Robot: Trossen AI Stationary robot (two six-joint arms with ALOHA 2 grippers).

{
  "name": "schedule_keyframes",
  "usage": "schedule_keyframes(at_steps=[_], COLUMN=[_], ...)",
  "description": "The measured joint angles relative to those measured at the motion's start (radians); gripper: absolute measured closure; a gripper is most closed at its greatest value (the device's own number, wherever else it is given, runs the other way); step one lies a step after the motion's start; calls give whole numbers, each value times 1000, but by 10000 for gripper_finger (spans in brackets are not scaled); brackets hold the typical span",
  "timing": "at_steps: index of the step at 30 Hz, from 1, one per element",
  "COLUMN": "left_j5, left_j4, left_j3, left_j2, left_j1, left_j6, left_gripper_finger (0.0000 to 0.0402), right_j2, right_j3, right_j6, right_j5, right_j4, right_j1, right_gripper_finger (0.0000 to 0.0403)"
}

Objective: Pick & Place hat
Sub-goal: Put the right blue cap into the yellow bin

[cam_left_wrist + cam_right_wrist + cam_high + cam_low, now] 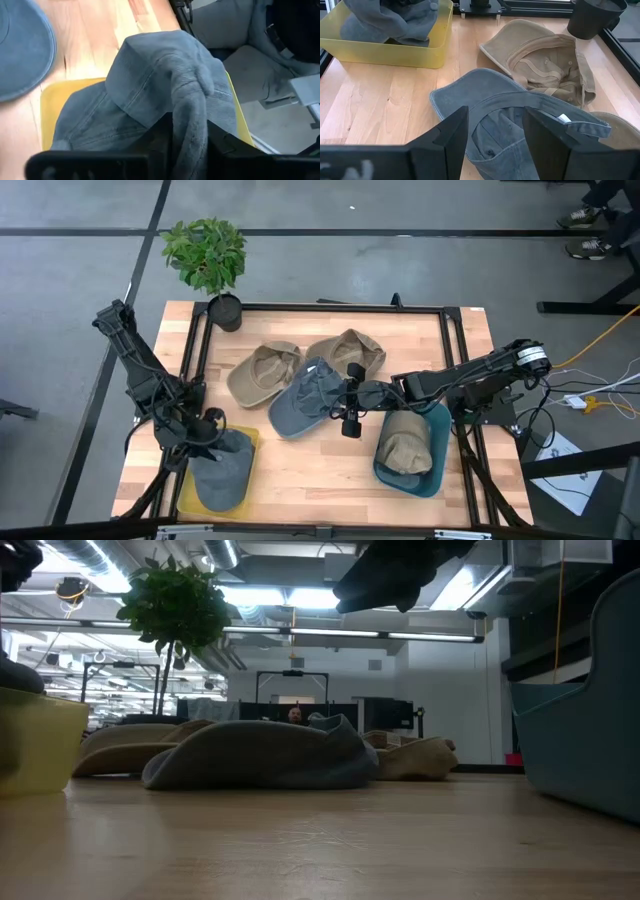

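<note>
A grey-blue hat (224, 468) lies bunched in the yellow bin (190, 498) at the table's near left. My left gripper (207, 430) is over the bin's far end, shut on this hat. A blue cap (303, 396) lies mid-table with its open side up. My right gripper (350, 416) hovers open above its right edge. In the right wrist view the fingers stand either side of the cap's band (506, 111) without touching it. In the low view the cap (255, 754) rests on the wood and the right gripper (390, 570) is high above it. My left gripper pinches a bunched ridge of the grey-blue hat's crown (189, 107) between its two fingers, several layers gathered together. The fingers (159, 134) come from above, slanting down. The rest of the hat (100, 115) lies in the yellow bin (47, 100).
Two tan hats (262, 370) (350, 350) lie beyond the blue cap toward the far edge. A teal bin (436, 472) at the near right holds another tan hat (404, 442). A potted plant (208, 255) stands at the far left corner. Bare wood lies between the two bins.
</note>
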Motion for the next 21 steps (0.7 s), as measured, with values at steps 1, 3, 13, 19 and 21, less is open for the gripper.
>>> schedule_keyframes(at_steps=[1,3,13,19,21], left_j5=[0,0,38,45,22], left_j4=[-4,-14,-19,-21,-22], left_j3=[0,0,0,4,16], left_j2=[0,0,-58,-142,-173], left_j1=[0,0,0,0,0], left_j6=[-8,-22,-56,-15,8], left_gripper_finger=[330,315,243,225,224], right_j2=[0,0,0,0,0], right_j3=[0,0,0,0,0], right_j6=[0,0,-27,-49,-52], right_j5=[0,0,0,0,0], right_j4=[0,0,3,2,2], right_j1=[0,0,0,0,0], right_gripper_finger=[218,217,218,218,218])
